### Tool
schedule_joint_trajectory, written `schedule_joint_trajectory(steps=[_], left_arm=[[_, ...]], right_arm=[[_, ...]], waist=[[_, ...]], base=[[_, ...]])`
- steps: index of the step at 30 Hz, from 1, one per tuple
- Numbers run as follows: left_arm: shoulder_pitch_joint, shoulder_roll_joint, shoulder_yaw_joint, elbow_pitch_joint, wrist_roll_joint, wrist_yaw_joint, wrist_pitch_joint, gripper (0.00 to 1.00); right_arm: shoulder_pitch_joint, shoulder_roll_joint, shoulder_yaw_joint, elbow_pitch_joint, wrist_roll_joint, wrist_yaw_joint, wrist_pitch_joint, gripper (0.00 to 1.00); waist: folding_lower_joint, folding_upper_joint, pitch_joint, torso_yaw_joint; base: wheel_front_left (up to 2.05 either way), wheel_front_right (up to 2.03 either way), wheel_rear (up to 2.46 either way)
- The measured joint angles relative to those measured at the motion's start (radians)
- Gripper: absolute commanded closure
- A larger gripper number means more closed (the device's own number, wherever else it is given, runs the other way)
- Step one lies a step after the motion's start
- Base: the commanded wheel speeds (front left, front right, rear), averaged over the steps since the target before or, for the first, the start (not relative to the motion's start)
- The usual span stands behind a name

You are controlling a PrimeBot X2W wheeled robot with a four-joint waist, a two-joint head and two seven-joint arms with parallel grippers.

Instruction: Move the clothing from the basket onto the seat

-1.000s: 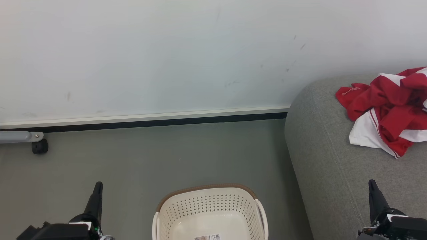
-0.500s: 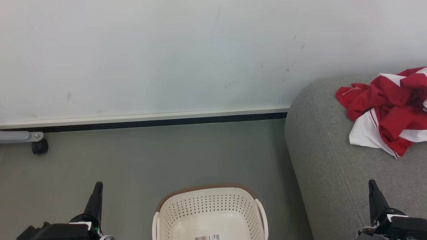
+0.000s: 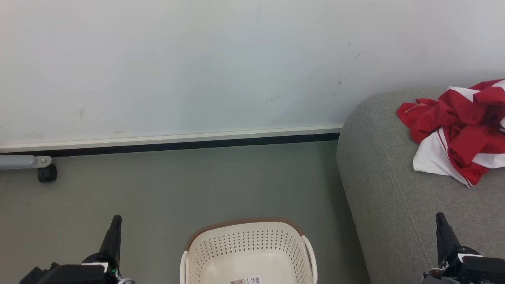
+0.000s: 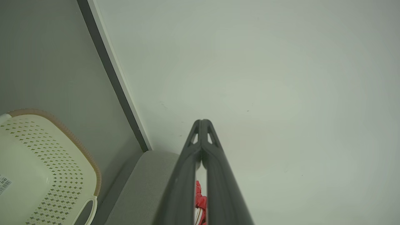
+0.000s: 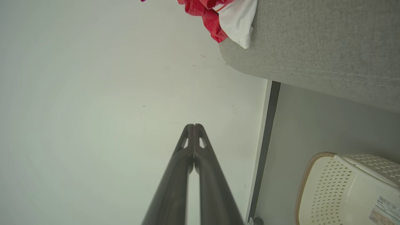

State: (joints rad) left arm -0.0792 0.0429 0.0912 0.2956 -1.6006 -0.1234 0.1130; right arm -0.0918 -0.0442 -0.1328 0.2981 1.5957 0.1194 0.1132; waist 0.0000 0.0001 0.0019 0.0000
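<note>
The left gripper (image 3: 116, 219) and right gripper (image 3: 440, 217) each had long dark fingers pressed together, holding nothing. The soft red-and-white sports clothing (image 3: 457, 130) lay bunched on the large grey fabric seat (image 3: 386, 189). The cream-white perforated plastic basket (image 3: 244, 238) looked empty, so only checking its hidden near part seemed needed.

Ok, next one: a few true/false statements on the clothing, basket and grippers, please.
1. The clothing lies on the seat. True.
2. The basket holds a red garment. False: what shows of its inside holds just a barcode sticker.
3. The left gripper is shut on nothing. True.
4. The right gripper grips the clothing. False: it is shut, empty, apart from it.
5. The basket stands on the seat. False: it stands on the floor beside it.
</note>
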Motion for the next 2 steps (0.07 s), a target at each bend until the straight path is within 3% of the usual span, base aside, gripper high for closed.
schedule_joint_trajectory(steps=[2], left_arm=[[0.0,0.0,0.0,0.0,0.0,0.0,0.0,1.0]], right_arm=[[0.0,0.0,0.0,0.0,0.0,0.0,0.0,1.0]], waist=[[0.0,0.0,0.0,0.0]], base=[[0.0,0.0,0.0]])
